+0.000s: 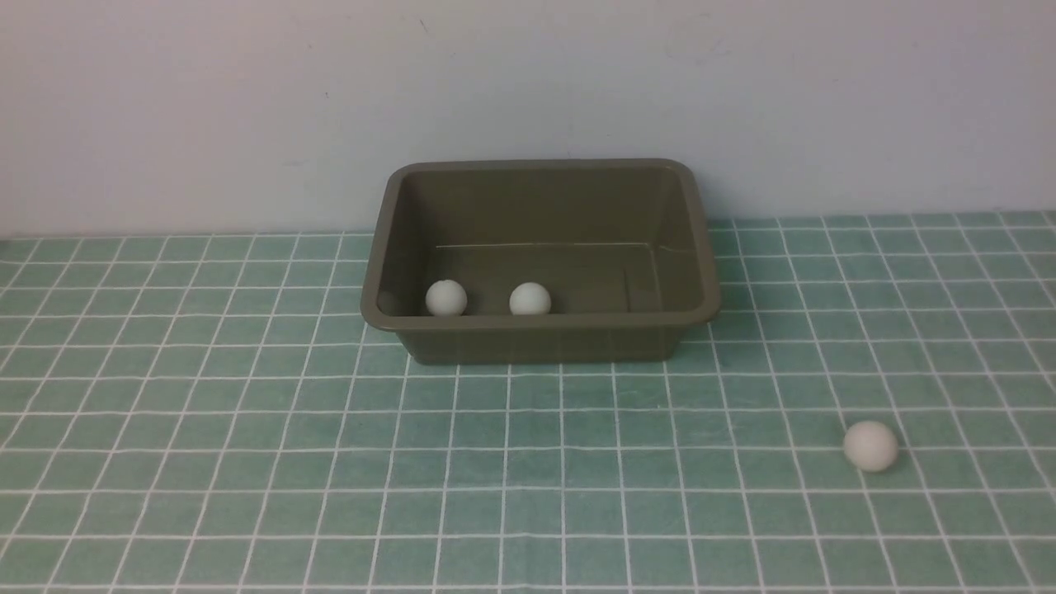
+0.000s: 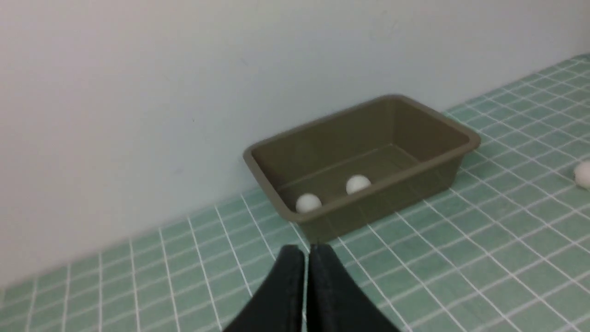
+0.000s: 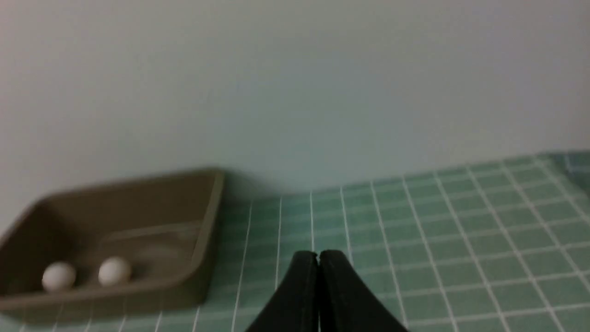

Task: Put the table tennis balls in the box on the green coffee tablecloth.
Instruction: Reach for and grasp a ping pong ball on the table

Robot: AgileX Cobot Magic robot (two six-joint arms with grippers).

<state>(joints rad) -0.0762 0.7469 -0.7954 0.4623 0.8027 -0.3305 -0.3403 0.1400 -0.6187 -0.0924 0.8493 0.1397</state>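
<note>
Ahead of left gripper (image 2: 307,251) and right gripper (image 3: 318,257), both clenched empty, box (image 1: 540,342) is holding two balls (image 1: 446,298); third ball (image 1: 869,445) is sitting on cloth (image 1: 247,462), right gripper's side. Suggest opening wide, descending centred, since it'll roll.

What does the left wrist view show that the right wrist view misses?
Left wrist only: the loose ball on the tablecloth, and the shut left claw. Right wrist only: the shut right claw. Both: the box holding a corner ball and a middle ball, the tablecloth, and the wall.
</note>
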